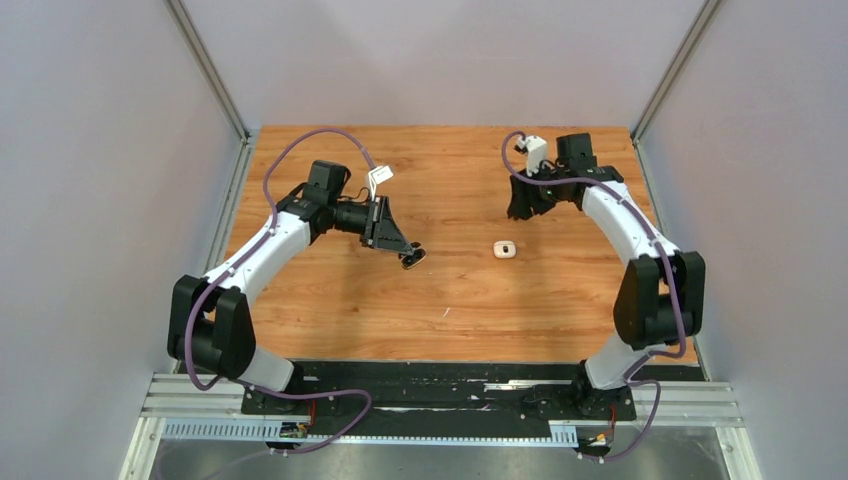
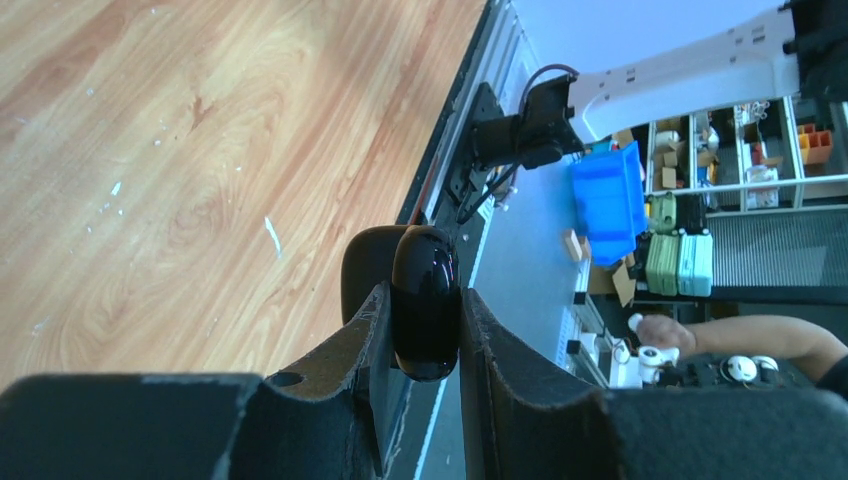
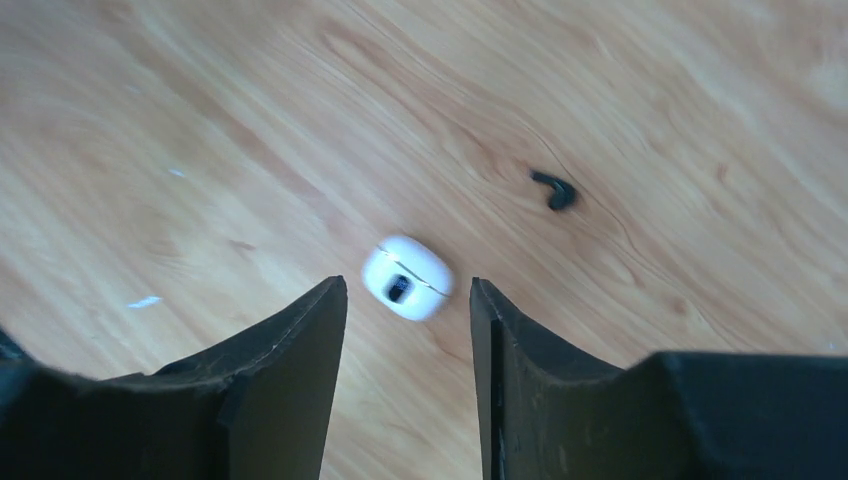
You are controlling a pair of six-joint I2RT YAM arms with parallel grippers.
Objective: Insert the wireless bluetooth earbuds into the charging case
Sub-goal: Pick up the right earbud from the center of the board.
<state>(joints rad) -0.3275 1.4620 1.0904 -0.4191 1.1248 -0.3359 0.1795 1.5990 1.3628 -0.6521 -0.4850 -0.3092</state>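
Note:
A glossy black charging case (image 2: 427, 300) stands on edge between the fingers of my left gripper (image 2: 420, 305), which is shut on it and holds it well above the table left of centre (image 1: 412, 256). A dark rounded part (image 2: 362, 268) shows behind it, perhaps its lid. A small white charging case (image 3: 407, 278) lies on the wood near the middle of the table (image 1: 504, 249). My right gripper (image 3: 408, 290) hovers over it, open with nothing between its fingers. One tiny black earbud (image 3: 555, 190) lies on the wood a little beyond the white case. No other earbuds show.
The wooden tabletop (image 1: 450, 170) is walled by grey panels on the left, back and right. A small white fleck (image 1: 447, 313) lies on the wood nearer the bases. The black mounting rail (image 1: 440, 385) runs along the near edge.

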